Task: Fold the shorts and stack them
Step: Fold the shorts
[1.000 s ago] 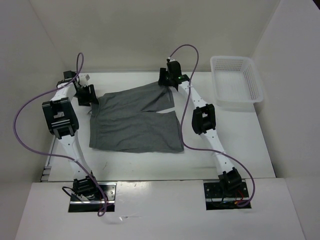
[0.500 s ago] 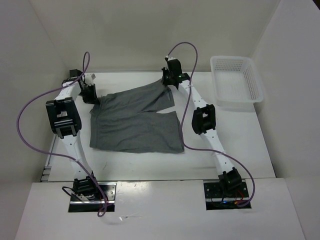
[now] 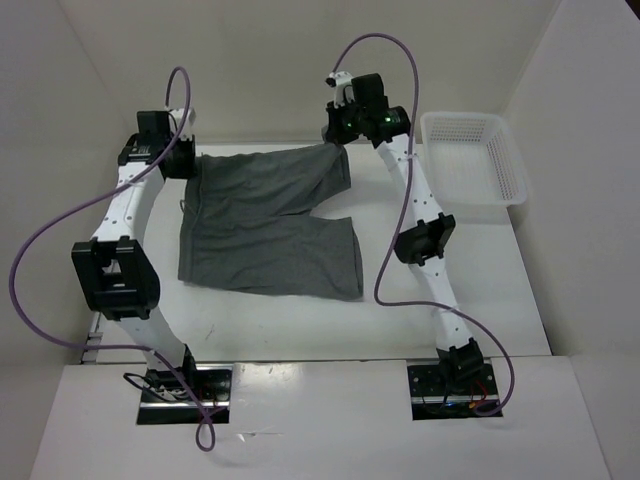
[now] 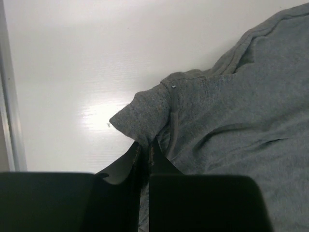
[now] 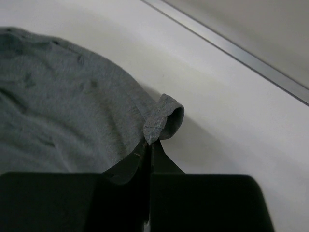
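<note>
The shorts point(image 3: 270, 225) are lying spread across the white counter point(image 3: 480, 290), between the two arms. The near leg is resting flat, with its hem facing right. The far edge of the garment is being held up off the counter, stretched between the two hands and running nearly straight from one to the other.

The left hand point(image 3: 186, 160) is pinching the far-left corner, at the waistband end. In the left wrist view its fingers point(image 4: 126, 165) are pressing together on a small fold of grey fabric, and a tab of cloth is sticking out past the tips.

The right hand point(image 3: 338, 138) is pinching the far-right corner, at the hem of the far leg. In the right wrist view its fingers point(image 5: 129, 165) are closing on the cloth in the same way, and a curled lip of hem is standing above the tips.

Both hands are sitting at the far side of the counter, near the back wall and well apart from each other.

A white mesh basket point(image 3: 470, 165) is sitting at the far right of the counter, apart from the shorts. Purple cables point(image 3: 40, 250) are looping over each arm
</note>
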{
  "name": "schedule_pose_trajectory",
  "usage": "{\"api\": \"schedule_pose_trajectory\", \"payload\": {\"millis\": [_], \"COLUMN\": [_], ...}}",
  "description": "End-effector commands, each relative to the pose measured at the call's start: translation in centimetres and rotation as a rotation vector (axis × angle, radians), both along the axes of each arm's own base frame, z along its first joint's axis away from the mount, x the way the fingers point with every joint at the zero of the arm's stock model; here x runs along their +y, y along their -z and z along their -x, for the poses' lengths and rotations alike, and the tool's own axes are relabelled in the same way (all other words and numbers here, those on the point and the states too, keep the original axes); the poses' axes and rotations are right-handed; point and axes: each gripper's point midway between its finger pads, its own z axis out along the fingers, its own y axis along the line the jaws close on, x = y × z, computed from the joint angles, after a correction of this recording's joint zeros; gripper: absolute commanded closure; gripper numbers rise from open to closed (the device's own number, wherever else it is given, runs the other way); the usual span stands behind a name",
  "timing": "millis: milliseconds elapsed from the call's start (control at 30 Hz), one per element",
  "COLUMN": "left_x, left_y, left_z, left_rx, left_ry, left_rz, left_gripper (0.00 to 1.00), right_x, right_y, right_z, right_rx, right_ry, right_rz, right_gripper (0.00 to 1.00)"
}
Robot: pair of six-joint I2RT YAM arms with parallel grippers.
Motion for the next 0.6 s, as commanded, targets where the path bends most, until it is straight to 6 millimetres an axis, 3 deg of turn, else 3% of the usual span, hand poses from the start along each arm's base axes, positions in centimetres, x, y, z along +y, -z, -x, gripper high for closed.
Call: {"api": "schedule_pose_trajectory", "payload": {"millis": [0,67,200,233,333,400,433,500,533,567], "left_x": [0.8,0.5,-0.3,-0.3,-0.2,-0.3,-0.5,-0.6,-0.8,-0.9], "left_y": [0.1,1.7,4.1,3.8,3.8,2.8,2.2,2.3,1.8,1.8], "left_z": [2.3,3.7,5.1,4.8,4.1,2.8,2.6,1.9,1.5,1.5], "left_rx": [0.019,0.062,0.098,0.067,0.033,-0.013,-0.028,-0.028,-0.046,-0.047], "left_ry": [-0.022,-0.013,0.012,0.013,0.013,0.024,0.035,0.043,0.05,0.057], "left_rz": [-0.005,0.008,0.039,0.035,0.031,0.034,0.042,0.049,0.052,0.058], "left_gripper": [1.0,1.0,1.0,1.0,1.0,1.0,1.0,1.0,1.0,1.0], "right_x": [-0.4,0.8,2.4,2.2,2.7,2.8,3.3,4.5,4.7,4.8], "right_y": [-2.8,-3.1,-3.8,-3.8,-0.9,0.4,-1.4,-0.3,-3.8,-5.0], "right_z": [6.1,8.2,9.9,10.2,12.0,11.4,10.5,8.4,8.0,7.7], "right_rx": [0.058,0.088,0.138,0.15,0.28,0.268,0.188,0.129,0.032,-0.016], "right_ry": [-0.137,-0.172,-0.165,-0.165,-0.194,-0.22,-0.228,-0.218,-0.217,-0.223], "right_rz": [0.071,0.083,0.041,0.046,0.069,0.097,0.075,0.07,0.032,0.023], "right_gripper": [1.0,1.0,1.0,1.0,1.0,1.0,1.0,1.0,1.0,1.0]}}
